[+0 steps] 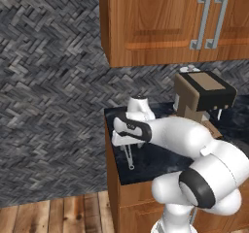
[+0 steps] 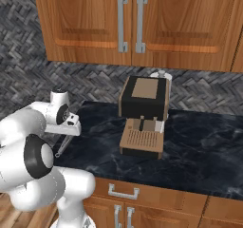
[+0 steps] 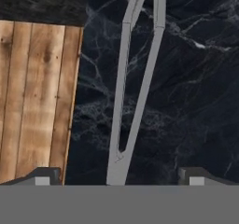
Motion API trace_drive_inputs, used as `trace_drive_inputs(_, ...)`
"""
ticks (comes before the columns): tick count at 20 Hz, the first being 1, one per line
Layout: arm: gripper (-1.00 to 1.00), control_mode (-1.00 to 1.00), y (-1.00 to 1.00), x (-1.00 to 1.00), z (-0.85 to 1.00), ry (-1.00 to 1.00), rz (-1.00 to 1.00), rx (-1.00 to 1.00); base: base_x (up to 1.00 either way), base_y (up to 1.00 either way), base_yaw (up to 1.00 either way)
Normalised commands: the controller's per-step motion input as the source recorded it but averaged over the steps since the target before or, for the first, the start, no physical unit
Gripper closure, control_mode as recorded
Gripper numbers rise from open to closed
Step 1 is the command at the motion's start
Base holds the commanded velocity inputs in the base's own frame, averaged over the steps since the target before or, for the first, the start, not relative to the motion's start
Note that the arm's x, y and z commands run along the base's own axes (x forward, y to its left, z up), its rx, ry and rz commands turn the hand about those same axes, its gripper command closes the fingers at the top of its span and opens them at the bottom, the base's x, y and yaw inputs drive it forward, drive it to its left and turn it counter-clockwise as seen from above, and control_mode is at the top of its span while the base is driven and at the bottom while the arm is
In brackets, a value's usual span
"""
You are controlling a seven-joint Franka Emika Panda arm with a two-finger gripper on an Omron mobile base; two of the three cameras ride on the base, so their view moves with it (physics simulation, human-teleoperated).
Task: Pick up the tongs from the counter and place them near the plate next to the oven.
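The slim silver-grey tongs (image 3: 135, 92) lie flat on the black marble counter (image 3: 196, 101), close to its left edge. Their joined end sits at the bottom of the hand view and the two arms spread away from it. My gripper (image 3: 120, 178) hovers open just above that joined end, with one dark fingertip (image 3: 44, 176) on either side and nothing held. From the base cameras the tongs (image 1: 130, 159) (image 2: 60, 148) stick out below my downward-pointing gripper (image 1: 127, 144) (image 2: 68, 133). The plate and the oven are out of view.
A brown and black coffee machine (image 1: 202, 93) (image 2: 144, 113) stands on the counter (image 2: 199, 146) to the right of my arm. Wooden wall cabinets (image 2: 128, 23) hang above. The counter ends just left of the tongs, with wooden floor (image 3: 37, 97) below.
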Motion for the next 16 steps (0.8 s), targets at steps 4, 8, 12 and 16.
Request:
trace_drive_inputs(4, -1.0, -1.0, 0.01, 0.3, -0.1, 0.02, -0.01, 0.0, 0.0, 0.0, 0.0)
trace_drive_inputs(8, -1.0, -1.0, 0.0, -0.15, -0.08, 0.0, -0.04, 0.0, 0.0, 0.0, 0.0)
trace_drive_inputs(12, -1.0, -1.0, 0.0, -0.23, -0.05, 0.0, -0.08, -0.02, 0.0, 0.0, 0.0)
trace_drive_inputs(16, -1.0, -1.0, 0.0, -0.35, -0.07, 0.0, -0.11, -0.02, 0.0, 0.0, 0.0)
